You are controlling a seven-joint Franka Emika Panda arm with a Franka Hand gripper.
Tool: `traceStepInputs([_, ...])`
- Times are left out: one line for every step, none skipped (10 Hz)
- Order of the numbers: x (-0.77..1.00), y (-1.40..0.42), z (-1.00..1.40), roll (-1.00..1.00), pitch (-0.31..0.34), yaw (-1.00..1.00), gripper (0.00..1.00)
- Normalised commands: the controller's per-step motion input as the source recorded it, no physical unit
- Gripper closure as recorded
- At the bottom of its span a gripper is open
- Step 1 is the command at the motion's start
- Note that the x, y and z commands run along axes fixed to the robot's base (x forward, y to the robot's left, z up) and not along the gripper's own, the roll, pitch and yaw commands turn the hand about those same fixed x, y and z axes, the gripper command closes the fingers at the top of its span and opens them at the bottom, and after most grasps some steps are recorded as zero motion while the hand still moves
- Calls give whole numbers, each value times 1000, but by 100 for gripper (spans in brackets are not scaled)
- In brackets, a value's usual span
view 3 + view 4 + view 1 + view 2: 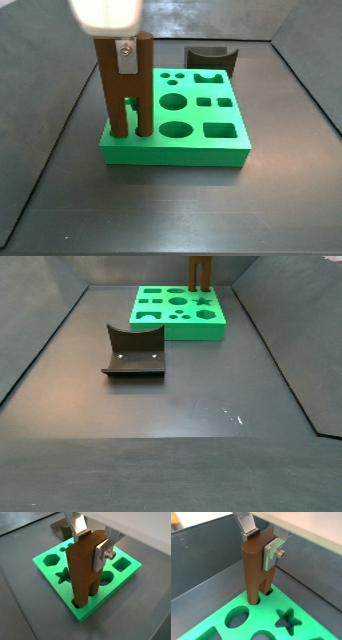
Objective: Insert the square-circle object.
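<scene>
The tool [93, 543] is pinching the top of the square-circle object [85, 569], holding it upright. Its 2 prongs sit in holes at a corner of the green board [127, 574] on the tabletop [174, 205].

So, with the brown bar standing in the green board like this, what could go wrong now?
1. The gripper grips the square-circle object only near its top, so a sideways pull could tilt it and jam its prongs in the green board.
2. The prongs may not be fully seated; their depth is hidden.
</scene>
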Motion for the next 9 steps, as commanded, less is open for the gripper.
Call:
traceStepInputs([0,0,0,271,26,-557,100])
traceStepInputs([-166,0,-251,83,-24,0,100])
traceStepInputs([-263,0,-303,0,-80,49,100])
traceStepInputs([-411,0,-263,-64,-107,126,100])
traceStepInputs([-351,6,-194,-84,-91,131,100])
traceStepInputs([-366,0,-140,-97,-83,80,100])
traceStepInputs([-74,-9,-174,-70,-51,0,100])
traceStepInputs([77,-86,-343,-37,-39,-103,100])
traceStepInputs([26,-103,-571,61,-91,-220,100])
